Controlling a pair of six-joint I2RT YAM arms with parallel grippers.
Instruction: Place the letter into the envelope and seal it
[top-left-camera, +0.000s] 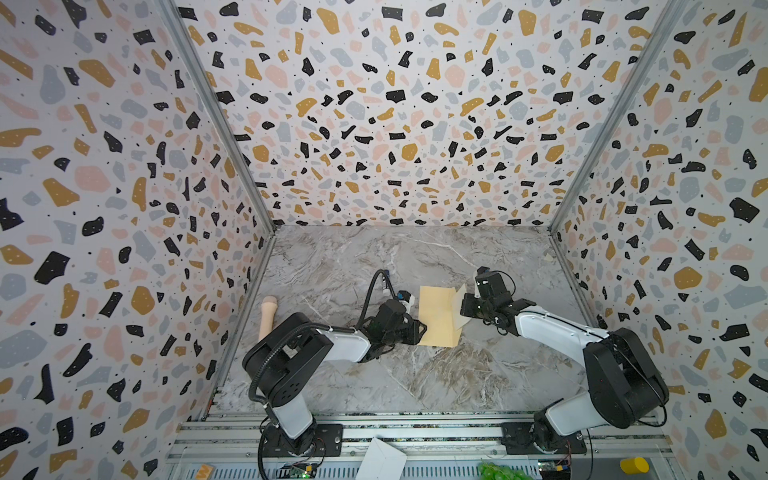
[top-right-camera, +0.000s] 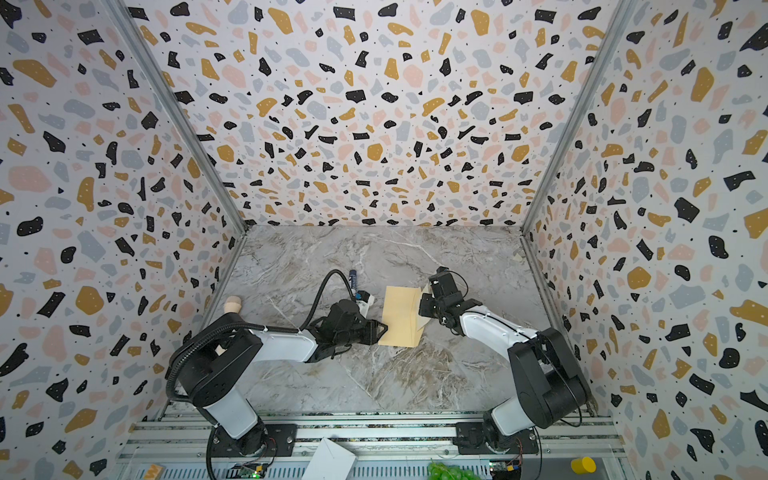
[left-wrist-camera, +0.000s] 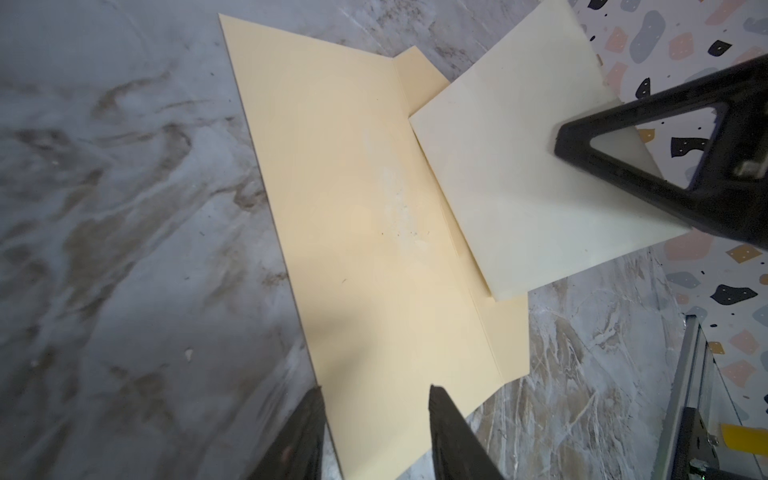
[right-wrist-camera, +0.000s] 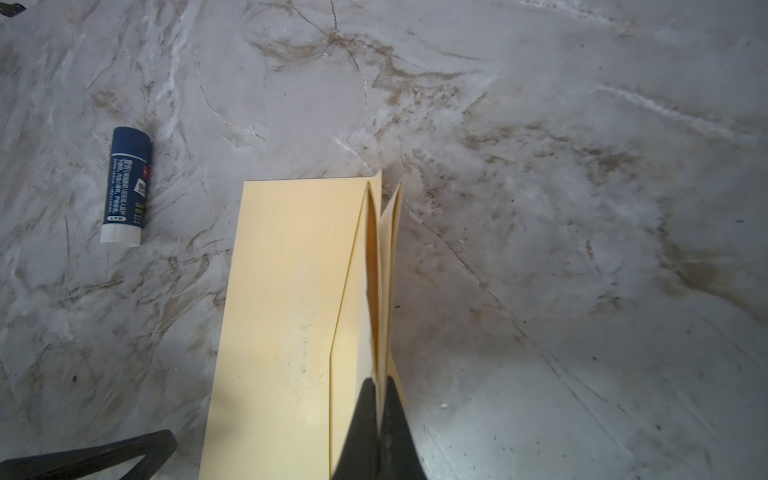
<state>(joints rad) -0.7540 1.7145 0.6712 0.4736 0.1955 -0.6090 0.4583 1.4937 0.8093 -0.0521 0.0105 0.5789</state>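
Bright diffuse light, soft shadows; both top views warped at edges; wrist views soft, glare on table (right-wrist-camera: 519, 395)

envelope (top-left-camera: 436, 316) on table (top-left-camera: 415, 374), letter (left-wrist-camera: 498, 187) at its right edge, glue stick (top-right-camera: 353, 279) left

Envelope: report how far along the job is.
Done: envelope lies flat, flap open. In hand: right tool shut on the letter, its edge at the envelope's mouth; left tool, jaws apart, at a corner opposite the flap. Left: slide the letter in, then seal the flap; glue stick lies untouched.
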